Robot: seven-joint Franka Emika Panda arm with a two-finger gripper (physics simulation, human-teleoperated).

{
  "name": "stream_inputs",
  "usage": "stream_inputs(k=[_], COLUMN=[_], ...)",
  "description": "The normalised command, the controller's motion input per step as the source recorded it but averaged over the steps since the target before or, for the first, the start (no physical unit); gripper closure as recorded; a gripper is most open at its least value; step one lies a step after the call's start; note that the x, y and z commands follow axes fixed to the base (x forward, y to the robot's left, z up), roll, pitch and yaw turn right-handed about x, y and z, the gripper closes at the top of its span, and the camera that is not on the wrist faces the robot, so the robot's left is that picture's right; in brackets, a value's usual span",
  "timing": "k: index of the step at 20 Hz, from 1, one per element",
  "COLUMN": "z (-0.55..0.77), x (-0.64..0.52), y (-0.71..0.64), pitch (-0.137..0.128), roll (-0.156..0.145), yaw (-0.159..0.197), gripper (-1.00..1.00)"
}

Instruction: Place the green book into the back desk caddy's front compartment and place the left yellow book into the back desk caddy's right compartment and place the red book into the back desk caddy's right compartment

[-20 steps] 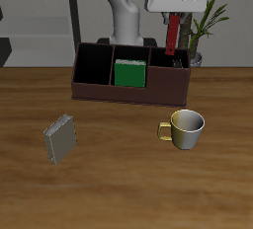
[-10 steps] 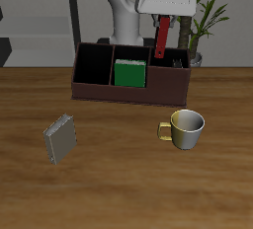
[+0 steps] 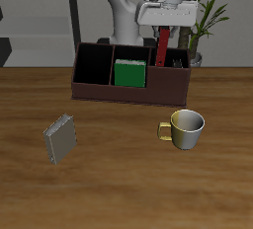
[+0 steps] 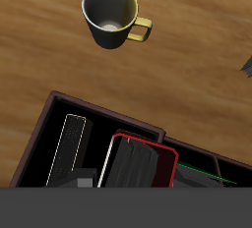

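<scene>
My gripper [image 3: 163, 28] is shut on the red book [image 3: 162, 47], which hangs upright over the back desk caddy [image 3: 99, 93]. The book's lower end is down in the mouth of the right compartment [image 3: 174, 67], close to the divider. In the wrist view the red book [image 4: 138, 163] sits beside the left yellow book [image 4: 71, 148], a dark book with pale edges that stands in that same compartment. The green book [image 3: 129, 72] stands in the front compartment, and only its edge [image 4: 212, 178] shows in the wrist view.
A grey mug [image 3: 185, 127] with a yellow handle stands on the table in front of the caddy's plant end, also seen in the wrist view [image 4: 111, 14]. A grey-tan book [image 3: 59, 138] lies nearer the table's front edge. A potted plant [image 3: 205, 16] stands behind the caddy.
The gripper has carried the red book sideways away from the plant and lowered it toward the right compartment. Everything else has stayed put.
</scene>
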Motion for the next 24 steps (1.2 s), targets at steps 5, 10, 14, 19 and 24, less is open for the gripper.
stream_inputs(k=[5, 10, 14, 19, 24], z=[-0.24, -0.36, -0.24, 0.01, 0.05], x=[-0.03, 0.12, 0.05, -0.02, -0.02], y=[0.08, 0.02, 0.04, -0.03, -0.03], pitch=[0.053, 0.135, 0.158, 0.035, -0.01], roll=[0.031, 0.033, 0.11, 0.027, -0.008], yaw=[-0.013, -0.034, -0.067, -0.025, 0.012], gripper=[1.0, 1.0, -1.0, -1.0, -1.0])
